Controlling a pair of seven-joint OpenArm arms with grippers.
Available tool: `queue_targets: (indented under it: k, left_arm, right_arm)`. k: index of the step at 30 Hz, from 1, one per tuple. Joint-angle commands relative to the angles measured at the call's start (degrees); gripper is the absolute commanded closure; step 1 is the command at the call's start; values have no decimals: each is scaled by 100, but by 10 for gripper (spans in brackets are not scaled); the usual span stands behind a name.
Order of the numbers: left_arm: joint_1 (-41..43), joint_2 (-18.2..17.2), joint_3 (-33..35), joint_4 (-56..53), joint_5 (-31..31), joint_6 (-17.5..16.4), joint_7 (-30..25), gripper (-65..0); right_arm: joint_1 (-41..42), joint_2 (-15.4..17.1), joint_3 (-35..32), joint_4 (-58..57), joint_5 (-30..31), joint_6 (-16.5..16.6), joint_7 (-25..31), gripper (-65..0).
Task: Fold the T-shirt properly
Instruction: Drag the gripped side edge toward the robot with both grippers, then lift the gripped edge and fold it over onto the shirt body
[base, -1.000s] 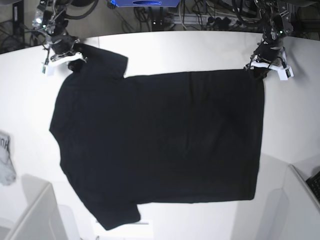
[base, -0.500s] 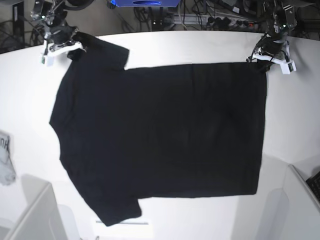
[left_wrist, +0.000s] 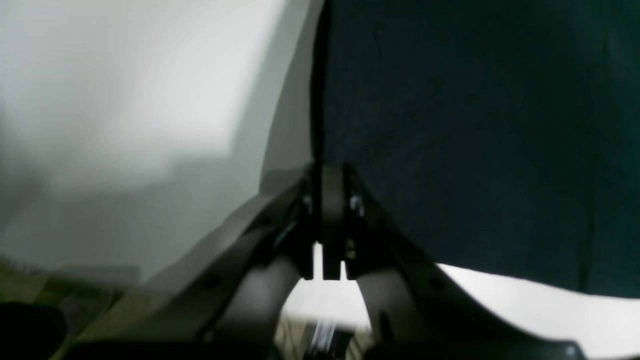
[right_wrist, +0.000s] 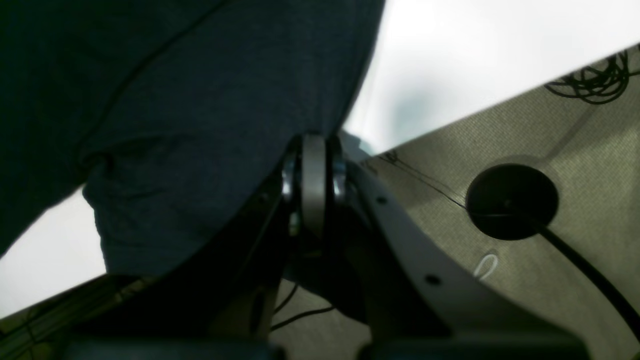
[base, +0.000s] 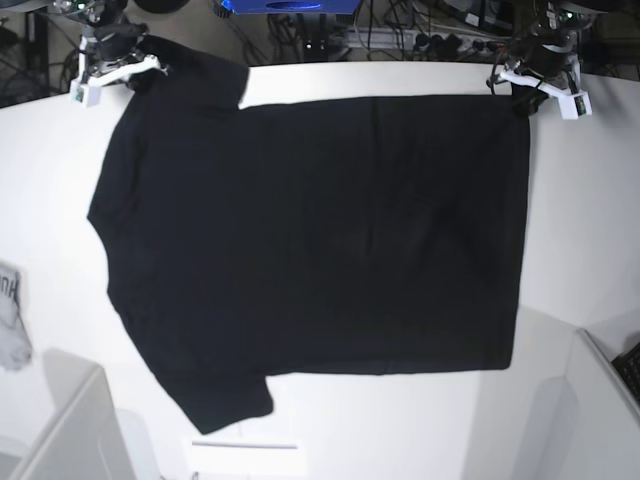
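White tabletop fills the base view, with a tangle of cables and equipment beyond its far edge. Spread across it lies the black T-shirt, plain side up, its hem toward the table's right edge and its sleeves toward the left, one sleeve reaching the near edge. At the far right corner of the cloth, the left gripper is clamped tight on the hem corner; its wrist view shows the jaws pressed together with dark fabric running out from between them. At the far left corner, the right gripper pinches the upper sleeve, jaws closed on the cloth in its own wrist view. A pale garment lies at the table's left edge.
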Motion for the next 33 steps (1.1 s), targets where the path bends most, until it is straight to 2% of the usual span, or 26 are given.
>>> queue_targets:
  k: [1,7,13,16,21,25,30,33]
  left_arm:
    - [127,-54,-105,170,-42,-11,-134,0]
    - [162,-54,-123,258,-42,-11,-108,0]
    - [-92,-54,-105,513,-42,7,-90,0]
    - [-374,-54,-79,486,-42,15,-20,0]
    - [-945,-37,-132,477,-42,15,824,0]
    - [-1314,-28,-132,477,-42,51,1044,0]
    - [-1736,-45,-123,477,-42,516,1334,0]
    - [-1930,-45,-123,477,-42,552,1378,0]
  right_arm:
    - [-75,37,60,166,49,-8,85,0]
    - [-49,28,25,553,49,-8,103,0]
    - [356,28,42,702,49,-8,50,0]
    - [690,28,60,702,49,-8,-240,0]
    - [1367,37,60,694,49,-26,-882,0]
    - [1903,37,60,685,32,-34,-1348,0]
    - [2510,37,60,588,6,-43,-1726,0]
    - [2826,37,42,448,6,-333,-1893,0]
